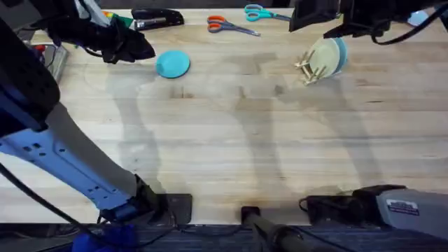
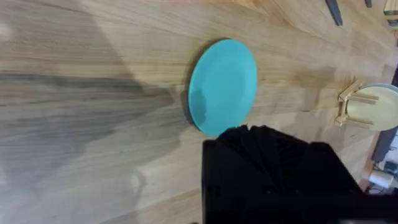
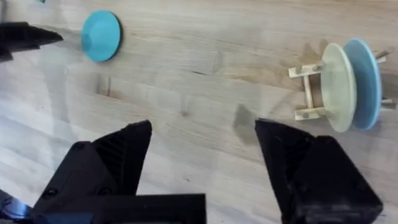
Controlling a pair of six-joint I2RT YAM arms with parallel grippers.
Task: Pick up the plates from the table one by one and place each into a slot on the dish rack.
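At the far left of the light wooden table [image 1: 231, 140], seen from overhead, the left gripper [image 1: 143, 47] hangs just beside the teal plate [image 1: 172, 64], which lies flat on the planks toward the far edge; the dark fingers point at the plate's left rim, and whether they touch it cannot be told. In the left wrist view that plate [image 2: 222, 86] lies flat on the wood just past the black mass of the gripper, whose fingers are not distinct enough there to say how far apart they stand, and nothing can be seen held in them. Along the far edge sit a black stapler [image 1: 157, 17], orange-handled scissors [image 1: 229, 26] and blue-handled scissors [image 1: 260, 12]. Further right stands the small wooden dish rack [image 1: 311, 68], with the pale yellow plate [image 1: 326, 56] on edge in a slot between its pegs and a light blue plate [image 1: 341, 53] on edge just behind it. The right wrist view shows the same rack [image 3: 308, 93] with the yellow plate [image 3: 337, 87] and the blue plate [image 3: 364, 83] upright side by side, the two close together. The right gripper [image 3: 204, 155] hovers above bare table near the rack, its two black fingers [image 3: 127, 152] spread wide with nothing between them; overhead it [image 1: 329, 24] appears at the far right, above the rack.
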